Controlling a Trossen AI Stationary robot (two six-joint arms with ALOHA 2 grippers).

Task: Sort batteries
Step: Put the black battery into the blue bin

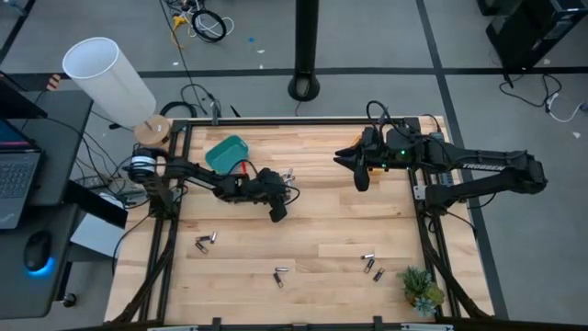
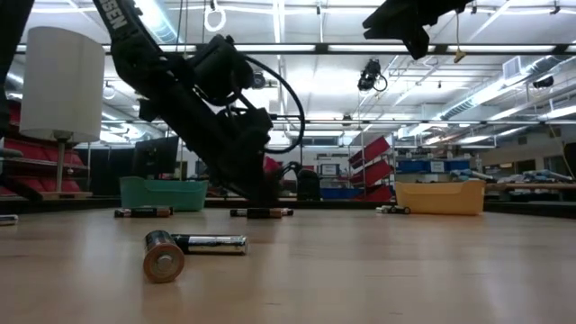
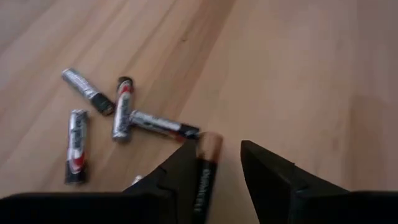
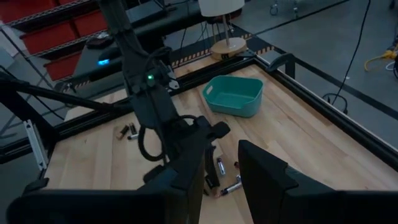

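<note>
Batteries lie scattered on the wooden table: a cluster (image 3: 122, 109) just ahead of my left gripper, three near the left edge, two (image 1: 280, 274) at the front and three (image 1: 372, 265) at the front right. My left gripper (image 1: 276, 210) is low over the table and slants down. It is open, with a copper-topped battery (image 3: 205, 168) lying on the table between its fingers. My right gripper (image 1: 360, 176) hangs open high over the table's right half, holding nothing. My left gripper has its fingers on either side of the copper-topped battery, which lies along them on the table, its copper end (image 3: 210, 142) pointing away. The battery runs close beside one finger (image 3: 180, 174), with a gap to the other. I cannot tell whether it touches.
A teal bin (image 1: 227, 152) stands at the far left of the table, and an orange bin (image 2: 439, 196) shows at the far side in the low view. A small plant (image 1: 421, 290) sits at the front right corner, and a white lamp (image 1: 110, 78) stands beyond the far left corner.
</note>
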